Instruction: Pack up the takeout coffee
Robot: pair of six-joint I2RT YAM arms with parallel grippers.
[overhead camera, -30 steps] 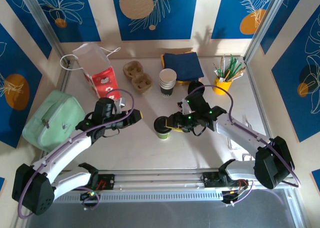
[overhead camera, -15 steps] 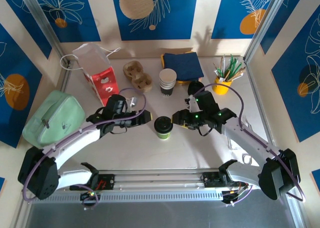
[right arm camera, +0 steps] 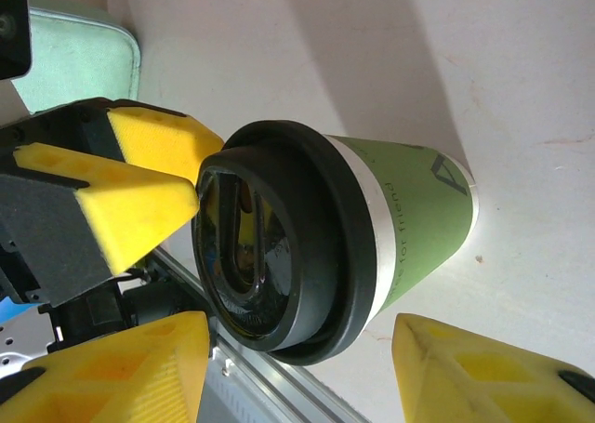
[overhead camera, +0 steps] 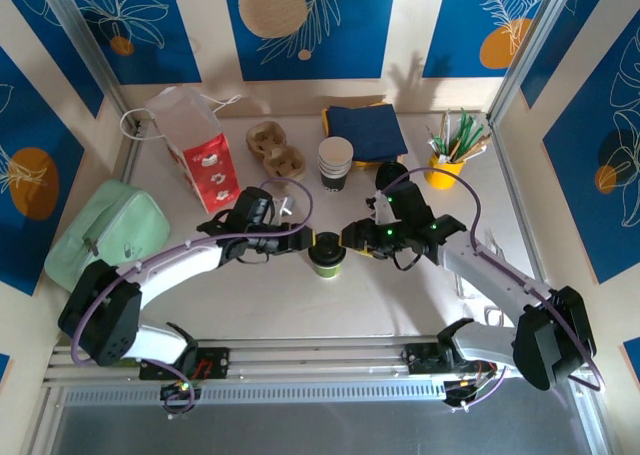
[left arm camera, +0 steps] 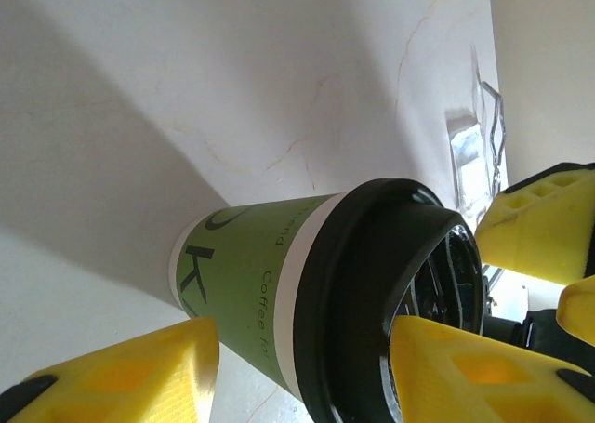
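Near the table's middle, the takeout coffee (overhead camera: pixel 325 254) stands upright between both arms. The right gripper (overhead camera: pixel 349 237) flanks it with jaws open. The left gripper (overhead camera: pixel 303 240) meets its lid, jaws parted; any grip cannot be told. Beyond, stacked cups (overhead camera: pixel 335 163).

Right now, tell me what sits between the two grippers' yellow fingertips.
The lime-green paper cup with the round black plastic lid stands between the left gripper and the right gripper in the top external view.
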